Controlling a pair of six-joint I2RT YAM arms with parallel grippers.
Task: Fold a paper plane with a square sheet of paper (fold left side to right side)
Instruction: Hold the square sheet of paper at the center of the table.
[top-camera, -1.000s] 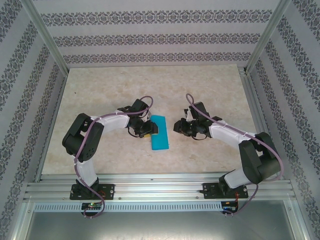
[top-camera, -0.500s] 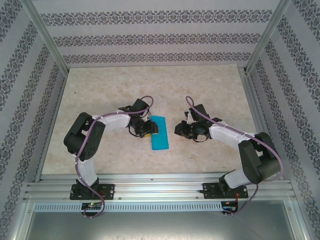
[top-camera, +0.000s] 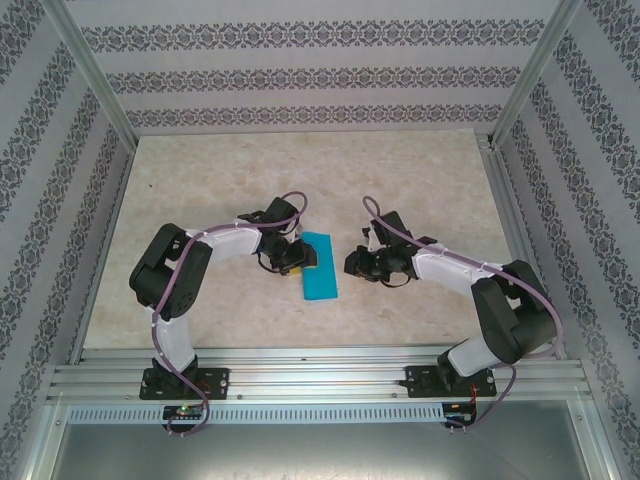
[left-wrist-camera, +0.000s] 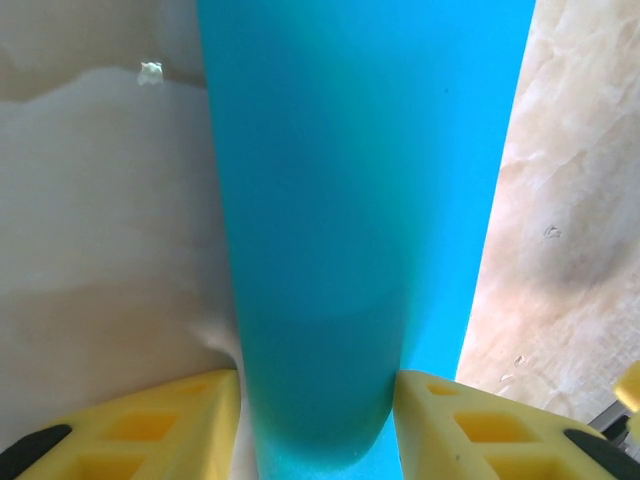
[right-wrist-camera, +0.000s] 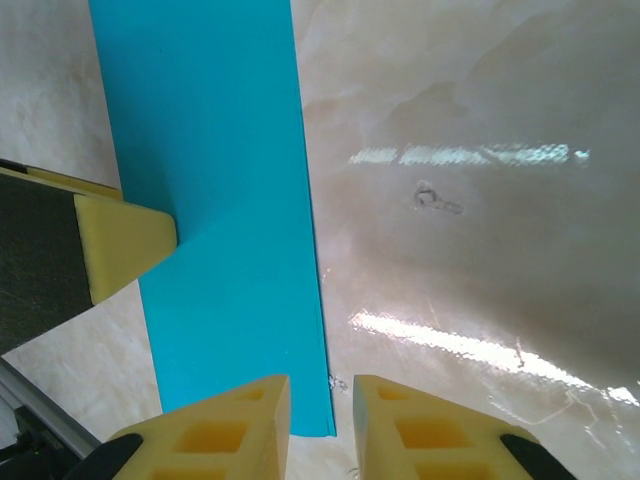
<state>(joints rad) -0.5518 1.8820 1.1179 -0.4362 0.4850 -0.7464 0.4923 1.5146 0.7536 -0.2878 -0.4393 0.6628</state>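
Observation:
The square sheet of paper (top-camera: 320, 268) lies folded in half as a narrow cyan-blue rectangle in the middle of the table. My left gripper (top-camera: 300, 256) is at its left long edge. In the left wrist view the paper (left-wrist-camera: 350, 200) bulges up in a rounded loop between the yellow fingers (left-wrist-camera: 150, 430), which stand apart on either side of it, with the gripper (left-wrist-camera: 318, 400) part shut on it. My right gripper (top-camera: 352, 262) hovers just right of the sheet. In the right wrist view it (right-wrist-camera: 322, 400) is narrowly open and empty, above the paper's (right-wrist-camera: 220, 200) near right corner.
The marble-pattern tabletop (top-camera: 200, 180) spreads around the sheet, fenced by patterned walls and a metal frame (top-camera: 320, 375) at the near edge. A fingertip of the left gripper (right-wrist-camera: 125, 245) rests on the paper's far edge in the right wrist view.
My right gripper has come down a little, closer to the table. The left gripper and the paper have stayed nearly still.

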